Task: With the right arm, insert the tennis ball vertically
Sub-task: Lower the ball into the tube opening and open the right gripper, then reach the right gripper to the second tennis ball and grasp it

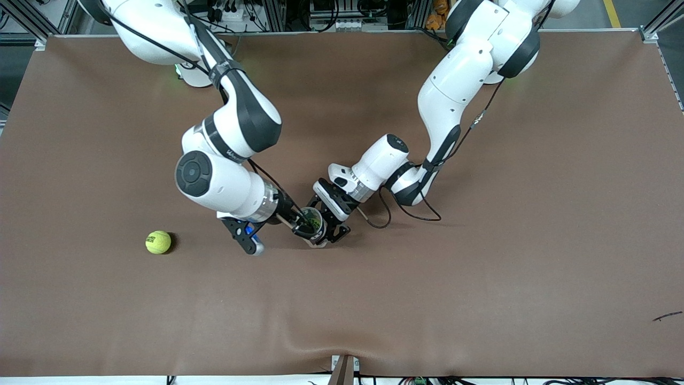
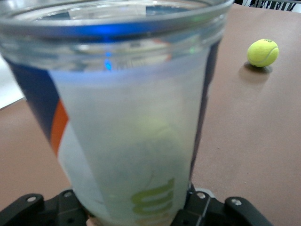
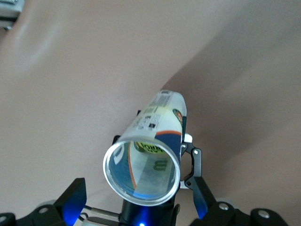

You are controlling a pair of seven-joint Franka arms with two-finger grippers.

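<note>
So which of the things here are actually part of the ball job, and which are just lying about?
Part of the job:
- clear tennis ball tube, held upright by the left gripper
- ball already inside the tube
- right gripper, open just over the tube's mouth
- loose tennis ball toward the right arm's end, probably next

Just lying about:
- small dark scrap on the brown table cover

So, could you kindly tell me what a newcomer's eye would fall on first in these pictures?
Probably the clear tennis ball can standing upright at the middle of the table, clamped by the left gripper, with a ball seen through its wall. The right gripper hangs open just over the can's mouth. Next, a lone yellow tennis ball lies on the brown cloth toward the right arm's end.
</note>
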